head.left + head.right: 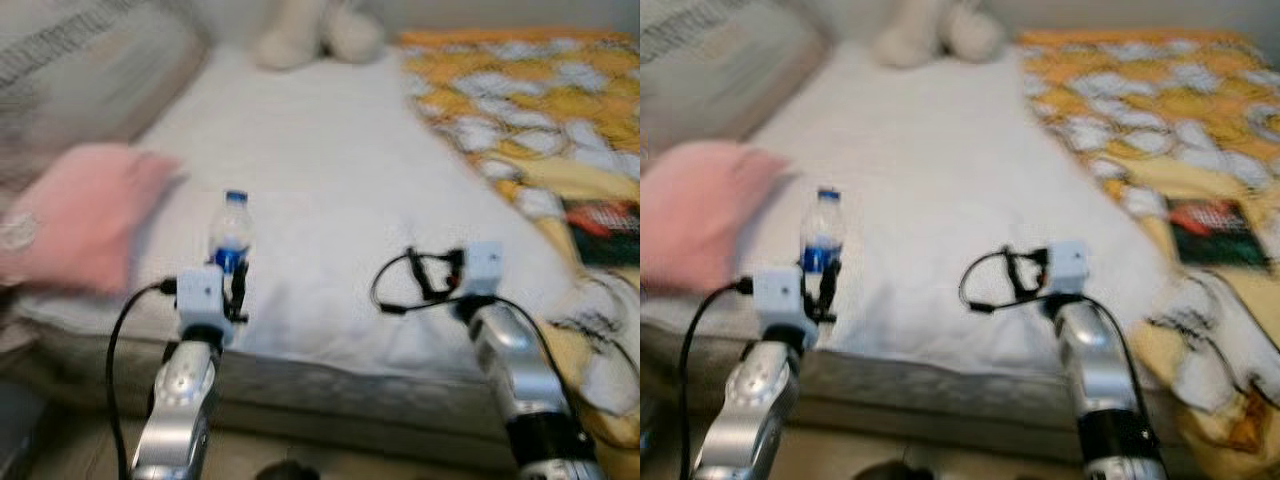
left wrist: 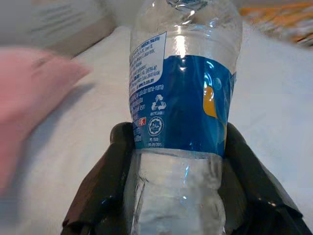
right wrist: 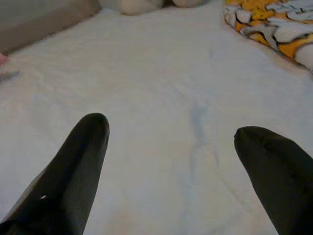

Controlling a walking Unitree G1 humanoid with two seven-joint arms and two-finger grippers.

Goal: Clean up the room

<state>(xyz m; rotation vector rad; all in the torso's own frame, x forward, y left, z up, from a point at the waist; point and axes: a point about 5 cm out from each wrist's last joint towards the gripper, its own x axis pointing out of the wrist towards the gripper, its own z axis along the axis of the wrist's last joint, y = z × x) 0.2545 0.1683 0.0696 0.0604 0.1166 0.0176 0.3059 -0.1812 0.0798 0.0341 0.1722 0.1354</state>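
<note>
A clear plastic water bottle with a blue label and a blue cap (image 1: 231,232) is held upright by the left gripper (image 2: 178,161), whose two black fingers (image 2: 105,181) are closed against the lower part of the bottle on both sides, just under the label. The bottle is seen above the near edge of the bed covered with a white sheet (image 1: 330,200), so it is judged that the picking step is done and that the bottle is not yet carried to any bin or shelf; no such place is seen in the pictures. The right gripper (image 3: 171,142) is held over the white sheet with its fingers spread apart and nothing between them. Several things are left on the bed: a soft pink pillow (image 1: 75,215) on the robot's left, a cream plush toy (image 1: 315,35) at the far end, and a crumpled yellow and white patterned blanket (image 1: 530,110) on the right side. Whether these must be tidied also cannot be told, but the room is judged to be far from clean.
</note>
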